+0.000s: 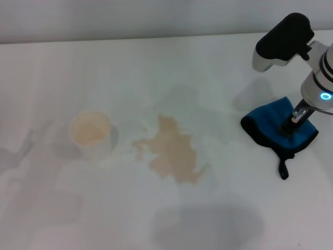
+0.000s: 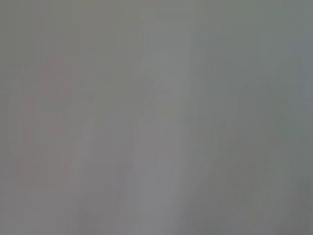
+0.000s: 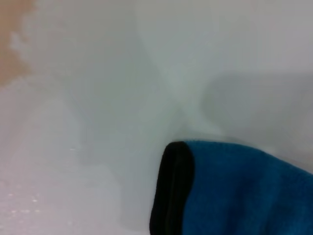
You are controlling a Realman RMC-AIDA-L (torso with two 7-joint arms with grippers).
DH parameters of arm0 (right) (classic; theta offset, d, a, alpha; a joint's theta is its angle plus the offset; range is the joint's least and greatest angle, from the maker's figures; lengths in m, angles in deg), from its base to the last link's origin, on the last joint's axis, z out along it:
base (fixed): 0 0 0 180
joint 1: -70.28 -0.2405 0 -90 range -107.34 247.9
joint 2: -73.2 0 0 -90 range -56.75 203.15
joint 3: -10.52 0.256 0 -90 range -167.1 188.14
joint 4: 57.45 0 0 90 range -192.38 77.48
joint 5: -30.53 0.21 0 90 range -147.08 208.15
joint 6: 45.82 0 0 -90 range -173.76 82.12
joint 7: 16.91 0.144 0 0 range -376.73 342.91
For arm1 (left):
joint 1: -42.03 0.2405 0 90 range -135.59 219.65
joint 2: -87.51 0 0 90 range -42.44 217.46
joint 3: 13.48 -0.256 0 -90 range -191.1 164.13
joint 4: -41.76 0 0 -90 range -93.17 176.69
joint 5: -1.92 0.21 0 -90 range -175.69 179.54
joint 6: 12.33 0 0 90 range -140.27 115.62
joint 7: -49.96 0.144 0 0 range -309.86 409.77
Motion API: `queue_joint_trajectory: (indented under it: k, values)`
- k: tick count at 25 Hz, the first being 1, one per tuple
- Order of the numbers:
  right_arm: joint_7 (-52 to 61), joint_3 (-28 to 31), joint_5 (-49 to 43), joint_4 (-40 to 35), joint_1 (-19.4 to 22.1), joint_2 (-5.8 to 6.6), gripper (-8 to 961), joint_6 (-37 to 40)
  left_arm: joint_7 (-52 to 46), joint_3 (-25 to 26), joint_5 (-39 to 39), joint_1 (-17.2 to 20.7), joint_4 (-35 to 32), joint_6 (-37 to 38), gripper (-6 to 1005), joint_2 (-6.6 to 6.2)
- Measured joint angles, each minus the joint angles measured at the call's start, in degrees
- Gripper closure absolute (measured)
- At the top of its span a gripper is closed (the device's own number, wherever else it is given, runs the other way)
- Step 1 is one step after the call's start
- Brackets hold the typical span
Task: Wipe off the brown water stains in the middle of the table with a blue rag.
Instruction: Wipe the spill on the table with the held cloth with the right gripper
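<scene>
1. The brown water stains (image 1: 173, 151) sit near the middle of the head view, a pale tan blotch with ragged edges and a few small specks on its left side. In the right wrist view a corner of the same tan patch (image 3: 13, 39) shows at the upper left of the frame.
2. The blue rag (image 1: 273, 125) lies bunched at the right of the head view, well apart from the stains. Black trim runs along its edge, and a short black loop tab (image 1: 283, 169) trails from its lower end. The right wrist view shows the cloth (image 3: 244, 191) at the lower right, with its black edge turned toward the stains.
3. The right pincer (image 1: 293, 124) reaches down onto the rag from the right edge of the head view. Its tip is sunk into the cloth; it is closed on the fabric.
4. A white cup (image 1: 91, 134) with beige residue inside stands left of the stains, apart from them.
5. All of this rests on the white surface (image 1: 156, 67).
6. The left pincer does not appear in any view.
</scene>
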Motion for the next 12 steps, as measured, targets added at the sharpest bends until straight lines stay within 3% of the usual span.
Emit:
queue_joint_trajectory:
  k: [12]
  values:
    - [-0.65, -5.23, 9.11, -2.61, -0.05, -0.17, 905, -0.13, 0.0, 0.0, 0.05, 0.08, 0.12, -1.24, 116, -0.14]
